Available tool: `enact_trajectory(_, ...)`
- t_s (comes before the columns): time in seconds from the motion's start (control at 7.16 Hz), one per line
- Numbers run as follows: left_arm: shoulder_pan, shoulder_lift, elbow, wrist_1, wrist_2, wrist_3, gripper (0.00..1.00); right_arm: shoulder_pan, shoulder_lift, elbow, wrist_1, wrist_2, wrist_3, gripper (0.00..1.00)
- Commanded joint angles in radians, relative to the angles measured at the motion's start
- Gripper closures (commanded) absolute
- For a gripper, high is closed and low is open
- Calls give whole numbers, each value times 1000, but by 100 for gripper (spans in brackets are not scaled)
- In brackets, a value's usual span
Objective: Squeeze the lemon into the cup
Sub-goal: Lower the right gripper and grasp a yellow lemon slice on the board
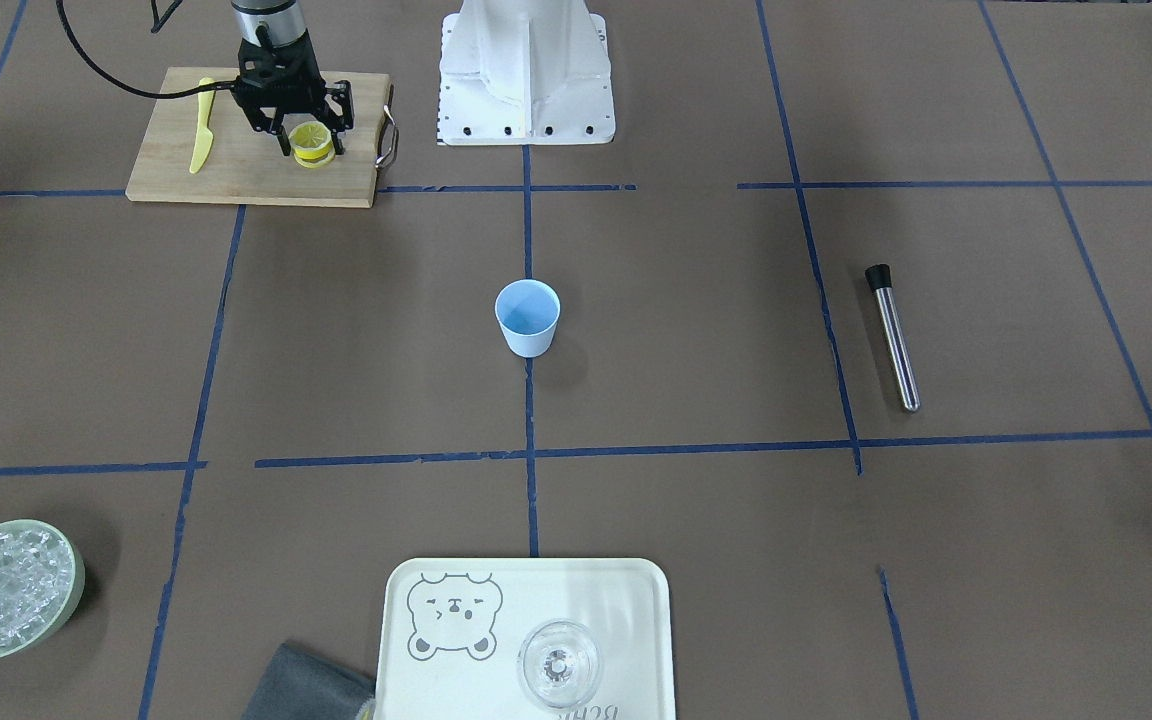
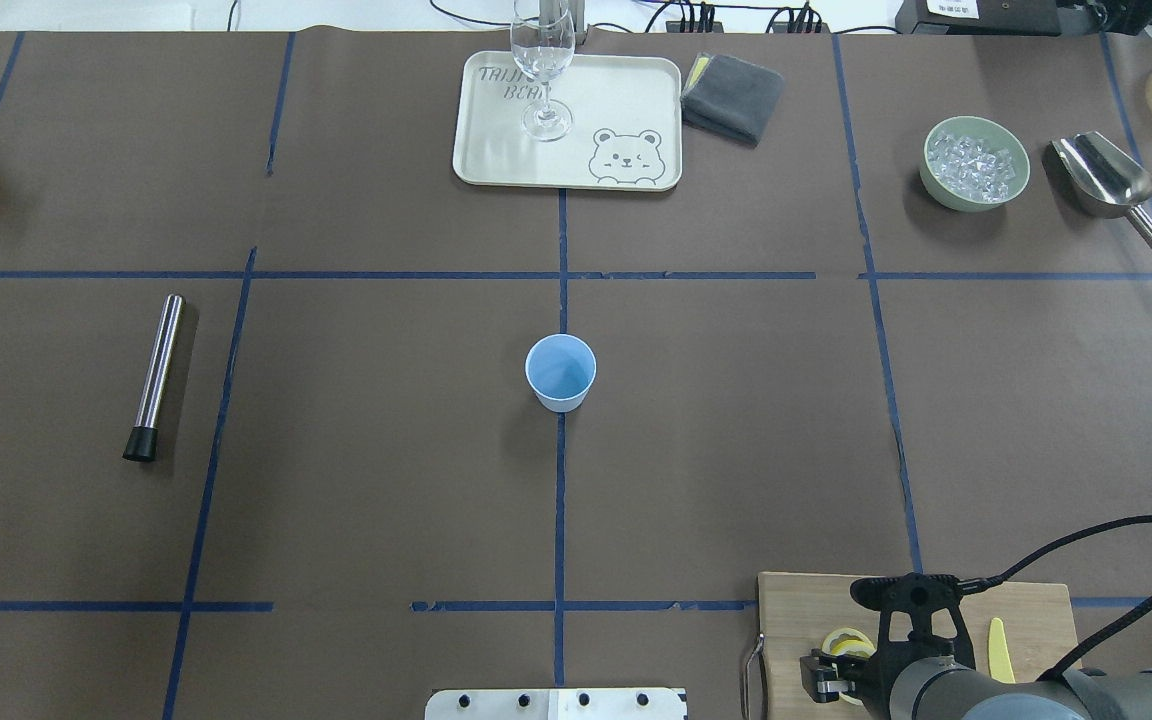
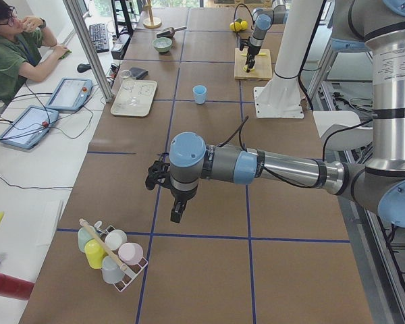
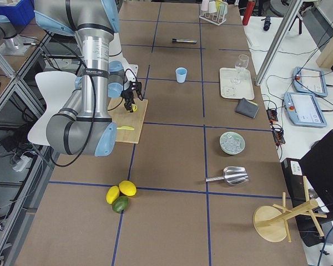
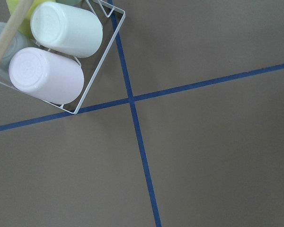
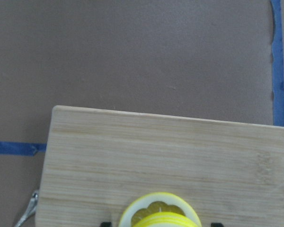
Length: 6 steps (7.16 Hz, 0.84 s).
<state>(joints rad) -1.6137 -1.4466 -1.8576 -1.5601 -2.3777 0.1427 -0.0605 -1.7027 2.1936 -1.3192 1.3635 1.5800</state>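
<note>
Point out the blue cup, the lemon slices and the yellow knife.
blue cup (image 1: 526, 312), front-facing view, inside of its mouth.
lemon slices (image 1: 312, 136), front-facing view, top slice's face.
yellow knife (image 1: 201, 128), front-facing view, middle of its blade.

The worktop (image 1: 696, 330) wore matt brown paper crossed by smooth blue tape (image 1: 696, 447). The cutting board (image 1: 236, 170) was pale, grained wood. The cup (image 1: 527, 318) looked like smooth matt plastic, the rod (image 1: 894, 345) brushed metal, the scoop (image 2: 1101, 175) polished metal, the cloth (image 2: 733, 95) soft grey fabric.
</note>
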Motion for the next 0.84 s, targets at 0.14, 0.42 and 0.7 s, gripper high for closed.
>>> enact_trajectory(0.14,0,0,0,0,0,0,0,-5,0,0,0,-1,-1,24)
enact_trajectory(0.42,0,0,0,0,0,0,0,-7,0,0,0,-1,-2,25)
enact_trajectory(0.7,0,0,0,0,0,0,0,-5,2,3,0,-1,0,68)
